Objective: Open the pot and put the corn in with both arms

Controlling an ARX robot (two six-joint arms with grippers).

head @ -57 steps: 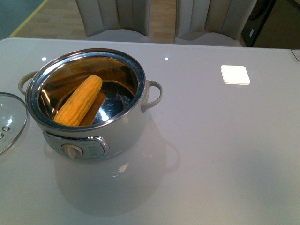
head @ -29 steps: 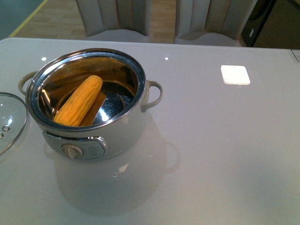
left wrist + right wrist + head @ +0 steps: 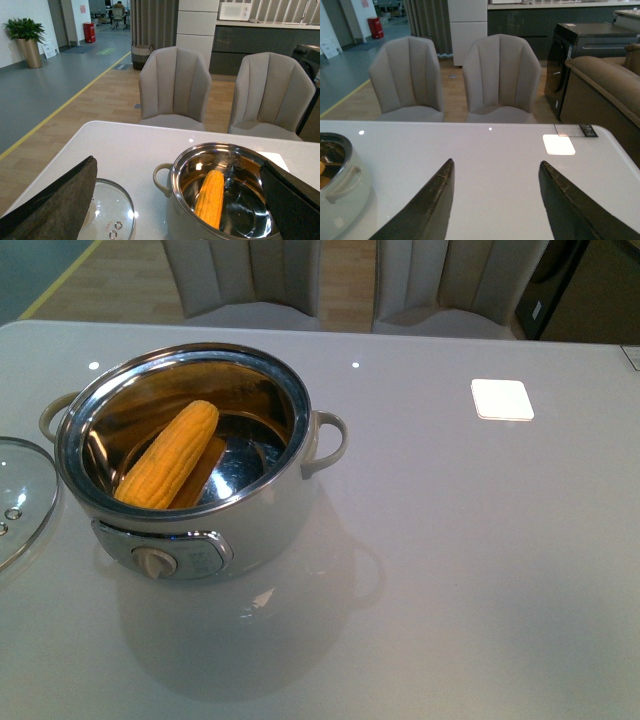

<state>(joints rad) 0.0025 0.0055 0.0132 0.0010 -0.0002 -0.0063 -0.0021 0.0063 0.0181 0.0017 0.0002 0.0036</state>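
Observation:
The cream-white pot [image 3: 260, 525] stands open at the table's left, with a steel rim, loop handles and a front dial. The yellow corn [image 3: 167, 455] lies slanted inside it. Neither arm shows in the front view. In the left wrist view the pot [image 3: 175, 220] and corn [image 3: 210, 197] lie between the wide-open jaws of my left gripper [image 3: 177, 172], which is empty and held above the table. In the right wrist view my right gripper [image 3: 495, 165] is open and empty over bare table, with the pot [image 3: 342, 187] off to one side.
The glass lid [image 3: 20, 495] lies flat on the table left of the pot; it also shows in the left wrist view [image 3: 112, 212]. A white square patch [image 3: 501, 399] is on the table at the far right. Two grey chairs [image 3: 250, 280] stand behind the table.

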